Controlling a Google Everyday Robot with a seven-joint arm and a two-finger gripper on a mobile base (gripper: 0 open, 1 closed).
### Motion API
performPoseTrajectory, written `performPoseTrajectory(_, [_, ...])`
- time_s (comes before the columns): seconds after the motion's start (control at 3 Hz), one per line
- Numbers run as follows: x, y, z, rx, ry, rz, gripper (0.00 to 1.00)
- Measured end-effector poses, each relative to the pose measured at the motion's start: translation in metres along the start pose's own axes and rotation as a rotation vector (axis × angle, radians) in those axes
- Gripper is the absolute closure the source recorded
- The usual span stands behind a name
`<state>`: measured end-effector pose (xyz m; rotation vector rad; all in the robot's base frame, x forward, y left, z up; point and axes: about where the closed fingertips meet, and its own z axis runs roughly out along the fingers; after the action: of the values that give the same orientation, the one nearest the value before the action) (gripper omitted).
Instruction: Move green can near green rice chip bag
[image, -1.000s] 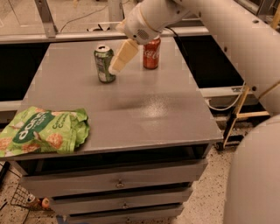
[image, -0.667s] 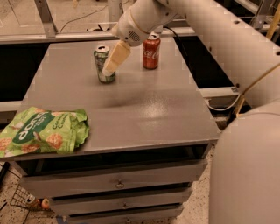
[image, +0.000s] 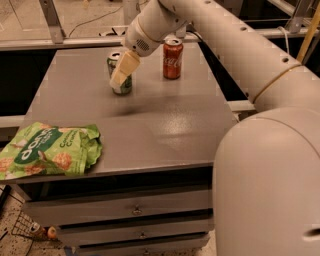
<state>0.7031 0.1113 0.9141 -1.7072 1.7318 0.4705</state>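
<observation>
My end effector (image: 120, 77) hangs over the far part of the counter (image: 165, 120), left of its middle. It sits right in front of the green can (image: 114, 57) and covers much of it. It is not pinching the can, but whether it is spread I cannot tell. The green can stands upright near the far edge. To its right, apart from it, stands 1 red Coca-Cola can (image: 172, 59), also upright. The green rice chip bag (image: 47, 150) lies flat at the near left corner, overhanging the left edge, well apart from both cans.
</observation>
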Motion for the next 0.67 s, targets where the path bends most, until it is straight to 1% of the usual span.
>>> performPoseTrajectory(0.33, [-0.001, -0.002, 0.012, -0.023, -0.002, 0.004, 0.25])
performPoseTrajectory(0.67, [-0.013, 0.0, 0.024, -0.055, -0.028, -0.02, 0.56])
